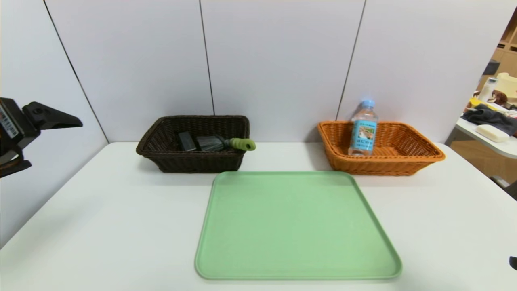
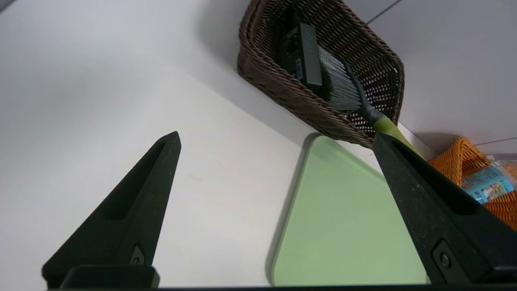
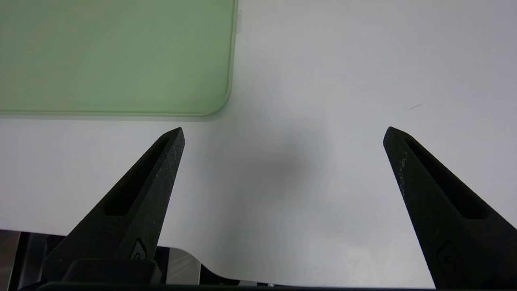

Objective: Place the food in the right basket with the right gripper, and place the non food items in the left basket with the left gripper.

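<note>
The water bottle [image 1: 363, 128] stands upright inside the orange right basket [image 1: 420, 155] at the back right. In the dark brown left basket [image 1: 161, 155] lies the scrub brush [image 1: 218, 143], its green handle [image 2: 389, 129] poking over the rim. A black box lies to the left of the brush, plainly visible. My left gripper [image 2: 276, 137] hangs open and empty at the table's far left, well short of the left basket [image 2: 278, 85]. My right gripper [image 3: 283, 130] is open and empty over bare table near the front right edge; only its tip [image 1: 513, 262] shows in the head view.
A green tray [image 1: 226, 258] lies in the middle of the white table with nothing on it. Grey wall panels stand right behind both baskets. A cluttered desk [image 1: 492, 137] is off to the far right. The table's front edge shows under the right gripper.
</note>
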